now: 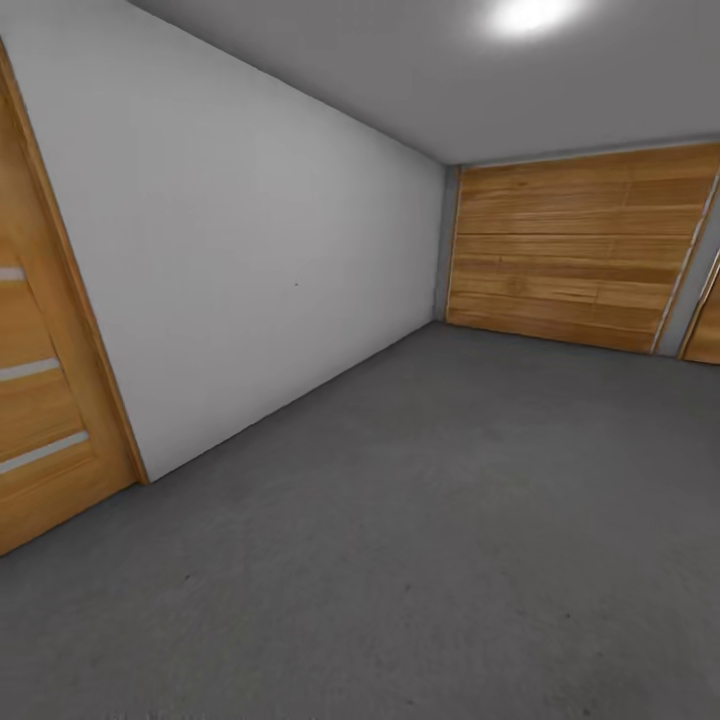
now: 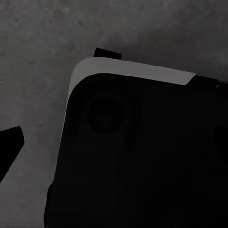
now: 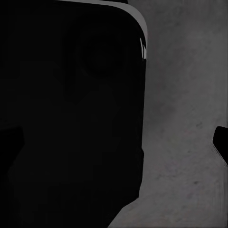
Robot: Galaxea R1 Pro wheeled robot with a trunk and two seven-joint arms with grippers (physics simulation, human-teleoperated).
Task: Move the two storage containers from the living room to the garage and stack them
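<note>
The head view looks into the garage: dark grey concrete floor spreads ahead, one plain white wall runs along the left, one wooden door stands at the near left, and one wide wood-panelled garage door closes the far end, with one ceiling light above. Each wrist view looks down on the same mottled concrete past the robot's dark base. One black fingertip of the left claw and one fingertip of the right edge into frame; whether either claw is spread, I cannot tell
</note>
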